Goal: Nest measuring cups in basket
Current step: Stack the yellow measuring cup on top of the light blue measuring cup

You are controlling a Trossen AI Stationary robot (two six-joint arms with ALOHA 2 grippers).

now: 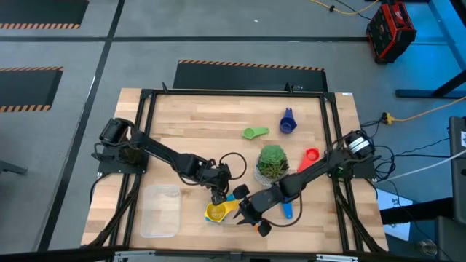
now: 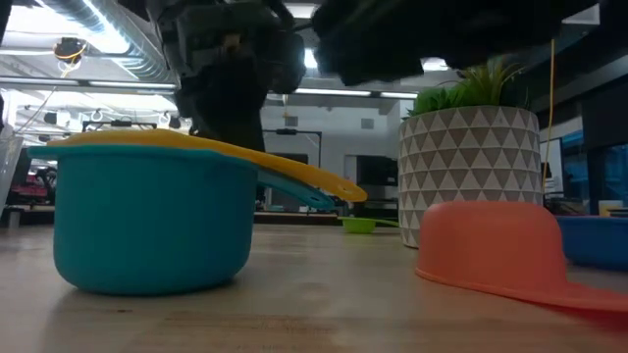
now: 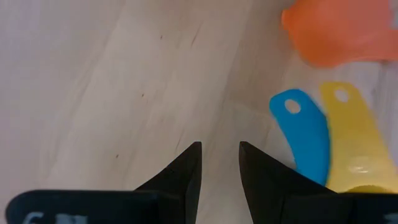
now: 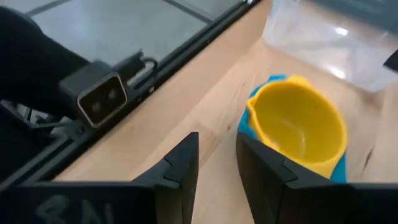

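at the near edge of the table [image 1: 182,116], the yellow cup [image 1: 215,212] is seen nested in the teal cup [image 1: 231,198], on bare wood just right of the basket [image 1: 161,211], not inside it. the right gripper [image 1: 246,216] is held just beside this pair, its fingers narrowly parted and empty. the left gripper [image 1: 218,195] is placed just behind the pair, also narrow and holding nothing. a collision may be caused because both grippers are so close. if only the yellow cup is pinched, the teal one may be left behind or dropped. an orange cup [image 2: 491,245] lies upside down near the plant [image 1: 271,163]. farther away, the red cup [image 1: 311,156], green cup [image 1: 254,133] and dark blue cup [image 1: 287,121] wait, well apart; the plant could be knocked when they are fetched.
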